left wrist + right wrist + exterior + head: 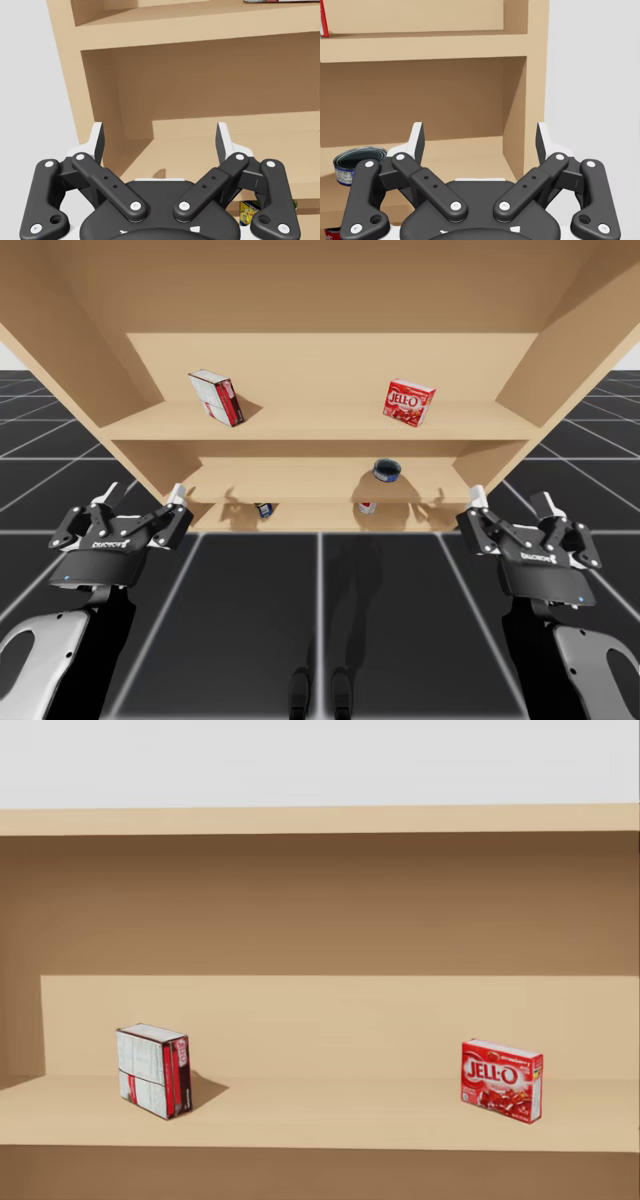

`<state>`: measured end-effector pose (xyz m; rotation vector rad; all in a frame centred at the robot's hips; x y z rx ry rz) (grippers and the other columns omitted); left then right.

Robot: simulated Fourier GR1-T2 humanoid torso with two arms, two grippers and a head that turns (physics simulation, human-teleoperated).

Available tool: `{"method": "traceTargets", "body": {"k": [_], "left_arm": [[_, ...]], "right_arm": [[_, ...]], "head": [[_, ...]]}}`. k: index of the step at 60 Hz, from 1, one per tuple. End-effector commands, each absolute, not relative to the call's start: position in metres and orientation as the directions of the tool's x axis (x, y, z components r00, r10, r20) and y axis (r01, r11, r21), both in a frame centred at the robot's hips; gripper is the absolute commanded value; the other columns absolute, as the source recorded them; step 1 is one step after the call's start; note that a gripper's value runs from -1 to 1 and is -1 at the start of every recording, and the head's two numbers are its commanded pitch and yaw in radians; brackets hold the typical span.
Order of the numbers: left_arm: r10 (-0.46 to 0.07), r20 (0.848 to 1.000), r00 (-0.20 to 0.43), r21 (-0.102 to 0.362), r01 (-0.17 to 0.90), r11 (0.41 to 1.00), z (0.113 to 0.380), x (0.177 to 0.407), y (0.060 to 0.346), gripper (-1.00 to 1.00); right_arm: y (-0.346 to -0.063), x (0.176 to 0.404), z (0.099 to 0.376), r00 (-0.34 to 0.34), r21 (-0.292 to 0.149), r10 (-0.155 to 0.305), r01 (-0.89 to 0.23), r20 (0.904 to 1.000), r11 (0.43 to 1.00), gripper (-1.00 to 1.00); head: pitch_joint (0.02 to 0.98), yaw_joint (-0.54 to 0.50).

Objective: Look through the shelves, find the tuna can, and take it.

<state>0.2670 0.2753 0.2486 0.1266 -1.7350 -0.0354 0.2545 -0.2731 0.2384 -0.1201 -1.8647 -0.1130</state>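
A low, round dark-blue can (387,471) sits on the middle shelf, right of centre. In the right wrist view the can (349,161) lies ahead of my right gripper (480,140), off to the side of one finger and partly hidden by the linkage. That right gripper (511,500) is open and holds nothing, in front of the shelf unit's right end. My left gripper (142,495) is open too, in front of the left end. Between the fingers of my left gripper (160,140) there is only the shelf's wood.
The top shelf (320,1115) carries a white-and-red box (153,1070) (217,397) at the left and a red box (502,1079) (409,402) at the right. On the lowest shelf stand a small yellow-and-blue item (264,509) (248,212) and a small red-and-white item (367,507).
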Motion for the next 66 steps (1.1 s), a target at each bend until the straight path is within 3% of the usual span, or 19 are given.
{"method": "traceTargets", "body": {"k": [1, 11, 27, 50, 66], "left_arm": [[-0.107, 0.981, -0.164, 0.098, -0.062, 0.993, 0.2492, 0.2663, 0.2743, -1.0], [-0.108, 0.981, -0.162, 0.099, -0.063, 0.993, 0.2492, 0.2662, 0.2744, -1.0], [-0.122, 0.981, -0.153, 0.114, -0.066, 0.991, 0.2483, 0.2672, 0.2738, -1.0], [-0.159, 0.977, -0.14, 0.154, -0.045, 0.987, 0.2447, 0.2685, 0.2668, -1.0], [-0.164, 0.977, -0.136, 0.16, -0.038, 0.986, 0.2432, 0.2689, 0.265, -1.0]], "right_arm": [[-0.2725, 0.2526, 0.2392, -0.29, 0.056, -0.011, 0.148, 0.957, 0.987, -1.0], [-0.274, 0.2542, 0.24, -0.286, 0.051, -0.012, 0.13, 0.9582, 0.99, -1.0], [-0.272, 0.2545, 0.2397, -0.278, 0.043, -0.006, 0.125, 0.9606, 0.991, -1.0], [-0.2727, 0.2556, 0.2391, -0.277, 0.036, -0.001, 0.122, 0.9608, 0.992, -1.0], [-0.2719, 0.2547, 0.2397, -0.28, 0.041, -0.009, 0.11, 0.96, 0.993, -1.0]], "head": [[0.092, 0.03], [0.127, 0.03], [0.289, 0.0], [0.494, -0.22], [0.543, -0.27]]}}
